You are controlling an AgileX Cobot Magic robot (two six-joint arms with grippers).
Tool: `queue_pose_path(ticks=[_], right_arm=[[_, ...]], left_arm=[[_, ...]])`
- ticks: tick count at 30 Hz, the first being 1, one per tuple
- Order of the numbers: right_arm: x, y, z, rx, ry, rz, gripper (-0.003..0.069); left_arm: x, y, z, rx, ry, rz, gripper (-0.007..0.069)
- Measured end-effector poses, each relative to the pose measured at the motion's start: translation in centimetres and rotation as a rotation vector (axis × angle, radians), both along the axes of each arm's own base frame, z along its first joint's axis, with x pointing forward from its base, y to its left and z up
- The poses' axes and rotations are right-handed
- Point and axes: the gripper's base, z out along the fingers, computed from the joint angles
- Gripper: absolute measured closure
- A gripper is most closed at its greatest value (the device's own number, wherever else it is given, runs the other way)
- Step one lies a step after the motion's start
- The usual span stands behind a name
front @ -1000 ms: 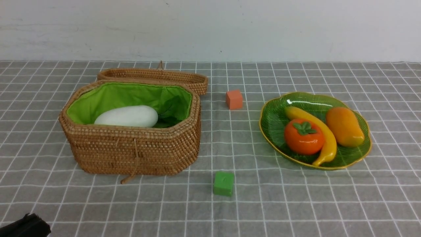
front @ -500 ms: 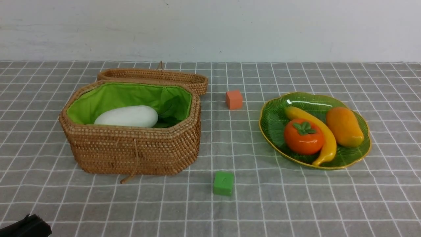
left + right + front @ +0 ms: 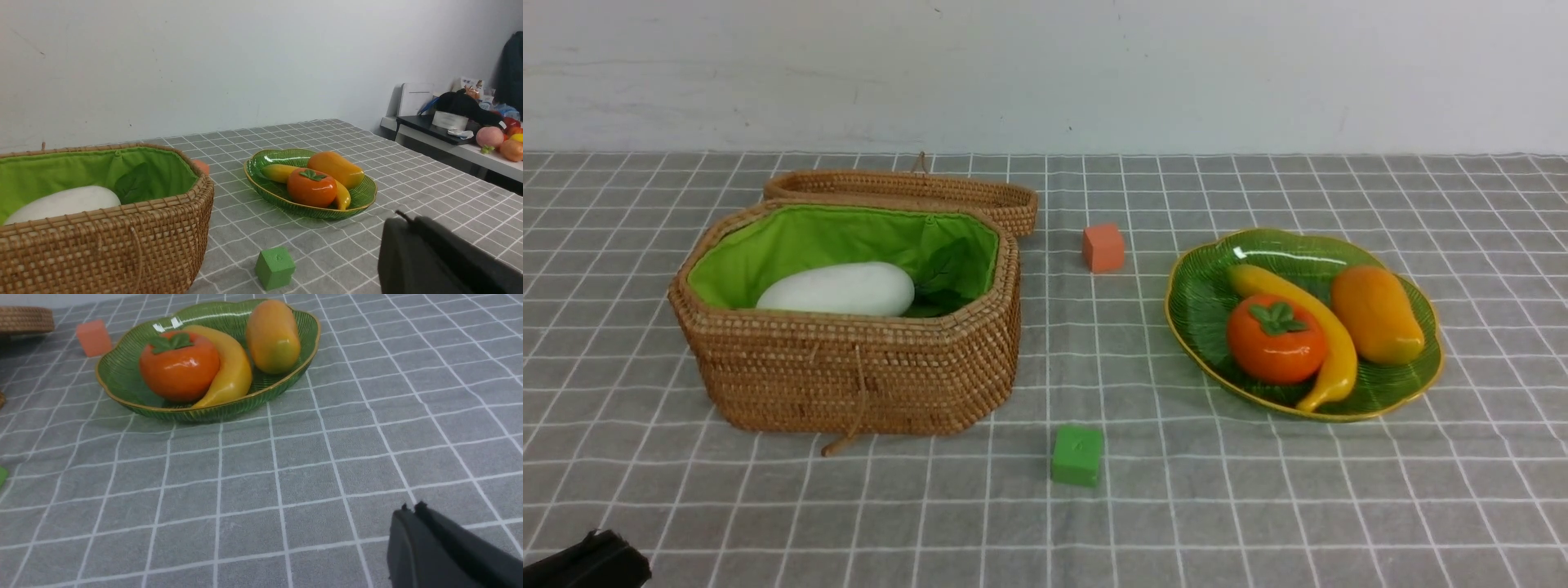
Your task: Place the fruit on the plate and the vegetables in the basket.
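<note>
The wicker basket (image 3: 849, 367) stands open at the left with its lid behind. The white radish (image 3: 837, 288) and its dark leaves lie inside; the eggplant and the gourd are hidden. The green leaf plate (image 3: 1201, 298) at the right holds the banana (image 3: 1327, 335), the persimmon (image 3: 1276, 339) and the mango (image 3: 1376, 314). My left gripper (image 3: 402, 216) is shut and empty, raised near the table's front, short of the basket (image 3: 122, 241). My right gripper (image 3: 410, 508) is shut and empty, over bare cloth in front of the plate (image 3: 204, 412).
A small orange cube (image 3: 1103, 247) sits between basket and plate, further back. A small green cube (image 3: 1078, 455) sits in front of the gap between them. A side table with clutter (image 3: 470, 126) stands beyond the table's right edge.
</note>
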Motion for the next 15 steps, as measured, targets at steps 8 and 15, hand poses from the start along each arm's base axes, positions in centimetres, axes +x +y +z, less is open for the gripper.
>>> queue_pose_path(ticks=[8,15], right_arm=[[-0.01,-0.01,-0.01,-0.002,0.002,0.0,0.0676],[-0.01,-0.01,-0.01,-0.002,0.002,0.0,0.0676]], left_arm=[[0.0,0.0,0.0,0.0,0.0,0.0,0.0631],[0.0,0.0,0.0,0.0,0.0,0.0,0.0629]])
